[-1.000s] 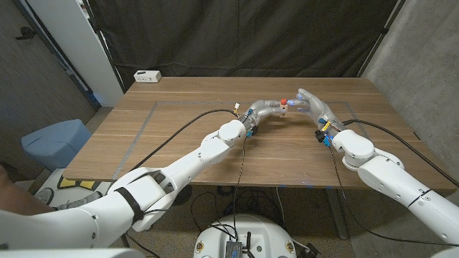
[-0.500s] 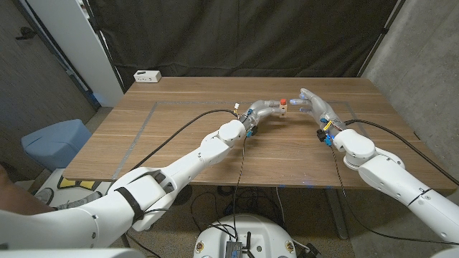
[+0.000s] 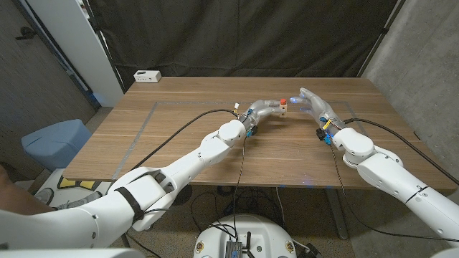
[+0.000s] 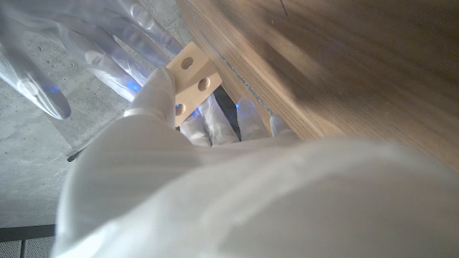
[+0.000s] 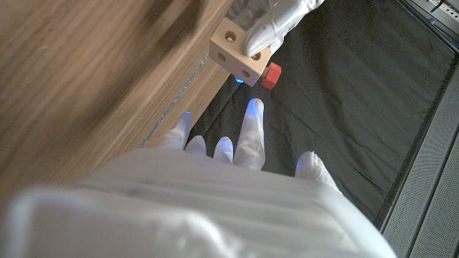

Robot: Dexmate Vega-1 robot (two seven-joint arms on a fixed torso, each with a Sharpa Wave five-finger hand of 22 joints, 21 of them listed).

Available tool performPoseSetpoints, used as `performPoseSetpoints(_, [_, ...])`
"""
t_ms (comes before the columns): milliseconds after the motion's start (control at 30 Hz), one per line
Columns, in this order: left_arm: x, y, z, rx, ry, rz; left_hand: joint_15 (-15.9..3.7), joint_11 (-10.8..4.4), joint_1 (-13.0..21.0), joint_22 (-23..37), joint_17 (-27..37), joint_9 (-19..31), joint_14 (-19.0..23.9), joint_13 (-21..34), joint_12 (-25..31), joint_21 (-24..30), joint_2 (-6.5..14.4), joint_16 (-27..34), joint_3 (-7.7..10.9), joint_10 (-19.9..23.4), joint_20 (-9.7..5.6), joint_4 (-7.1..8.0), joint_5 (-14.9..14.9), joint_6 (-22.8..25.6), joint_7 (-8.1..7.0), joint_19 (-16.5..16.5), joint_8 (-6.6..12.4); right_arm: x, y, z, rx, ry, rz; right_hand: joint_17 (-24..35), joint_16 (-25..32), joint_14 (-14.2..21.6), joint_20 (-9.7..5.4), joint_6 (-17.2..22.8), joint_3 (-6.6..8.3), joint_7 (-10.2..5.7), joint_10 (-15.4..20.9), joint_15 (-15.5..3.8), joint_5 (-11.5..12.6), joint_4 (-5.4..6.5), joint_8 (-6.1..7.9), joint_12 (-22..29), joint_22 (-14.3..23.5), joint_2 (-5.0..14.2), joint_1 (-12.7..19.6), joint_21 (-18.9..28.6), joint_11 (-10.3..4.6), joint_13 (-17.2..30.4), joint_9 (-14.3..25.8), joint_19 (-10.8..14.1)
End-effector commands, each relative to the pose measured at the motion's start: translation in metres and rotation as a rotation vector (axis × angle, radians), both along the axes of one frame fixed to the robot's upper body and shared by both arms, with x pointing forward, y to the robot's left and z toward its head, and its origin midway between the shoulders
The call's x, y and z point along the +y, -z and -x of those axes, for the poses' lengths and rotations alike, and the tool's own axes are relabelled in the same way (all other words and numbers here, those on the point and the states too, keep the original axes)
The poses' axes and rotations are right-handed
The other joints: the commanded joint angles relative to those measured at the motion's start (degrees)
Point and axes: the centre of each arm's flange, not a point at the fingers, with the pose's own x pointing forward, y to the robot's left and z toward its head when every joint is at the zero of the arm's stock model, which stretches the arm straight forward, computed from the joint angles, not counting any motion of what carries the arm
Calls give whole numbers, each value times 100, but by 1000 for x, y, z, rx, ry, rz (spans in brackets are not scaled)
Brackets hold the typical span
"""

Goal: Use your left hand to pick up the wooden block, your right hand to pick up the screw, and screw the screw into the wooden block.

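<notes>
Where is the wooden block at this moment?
In the head view the wooden block is held above the table's far middle by the left hand, just left of the open right hand.

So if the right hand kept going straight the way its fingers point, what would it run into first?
Most likely the wooden block with the red screw in it, held up by the left hand. The right hand is open just short of it; the exact gap is unclear.
</notes>
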Motion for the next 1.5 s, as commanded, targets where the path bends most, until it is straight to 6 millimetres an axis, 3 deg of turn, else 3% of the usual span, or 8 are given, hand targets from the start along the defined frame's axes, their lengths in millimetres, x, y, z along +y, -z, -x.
performPoseSetpoints(33, [-1, 1, 2, -2, 5, -2, -311, -20, 38, 30, 17, 25, 29, 129, 122, 34, 109, 2, 103, 61, 37, 68, 35, 122, 44, -24, 44, 3, -3, -4, 9, -23, 12, 23, -51, -116, 22, -155, 11, -39, -154, 20, 18, 37, -45, -39, 7, -25, -73, -32, -22, 17, 10, -61])
performPoseSetpoints(367, [-2, 0, 2, -3, 8, -6, -309, -18, 38, 30, 18, 25, 32, 131, 120, 34, 118, 5, 105, 55, 41, 71, 37, 124, 47, -25, 44, 6, -5, -8, 14, -51, 28, 43, -84, -303, 9, -512, -13, -154, -416, 63, 22, 76, -45, -48, 10, -40, -129, -52, 72, 17, 7, -219])
performPoseSetpoints(767, [-2, 1, 2, 0, 7, -5, -309, -20, 30, 30, 18, 25, 34, 130, 122, 34, 116, 5, 104, 62, 37, 74, 38, 127, 50, -23, 45, 10, -9, -12, 22, -84, 59, 59, -93, -441, 63, -728, -39, -223, -667, 88, 27, 116, -31, -56, 12, -59, -177, -58, 43, 15, 1, -351])
performPoseSetpoints(1000, [-1, 1, 1, 1, 4, -3, -302, -21, 34, 30, 15, 25, 34, 128, 121, 34, 109, 3, 104, 63, 40, 69, 39, 130, 45, -24, 46, 12, -11, -14, 20, -89, 68, 64, -89, -476, 62, -717, -49, -230, -701, 93, 30, 134, 0, -42, 13, -64, -195, -55, 46, 14, -1, -389])
performPoseSetpoints(1167, [-1, 1, 1, 3, 4, -3, -308, -21, 32, 30, 15, 25, 35, 129, 122, 36, 107, 3, 104, 62, 40, 69, 38, 129, 45, -20, 45, 12, -12, -14, 18, -90, 72, 66, -75, -493, 61, -561, -49, -173, -668, 86, 38, 155, 80, 0, 13, -55, -201, -39, -55, 12, -1, -403])
performPoseSetpoints(1500, [0, 1, 0, 4, 3, -2, -302, -20, 37, 30, 16, 25, 34, 131, 121, 35, 117, 4, 109, 58, 37, 69, 41, 123, 48, -21, 42, 13, -11, -13, 21, -87, 72, 62, -60, -492, 69, -378, -44, -84, -613, 74, 46, 167, 146, 35, 12, -49, -193, -25, -89, 10, 0, -410])
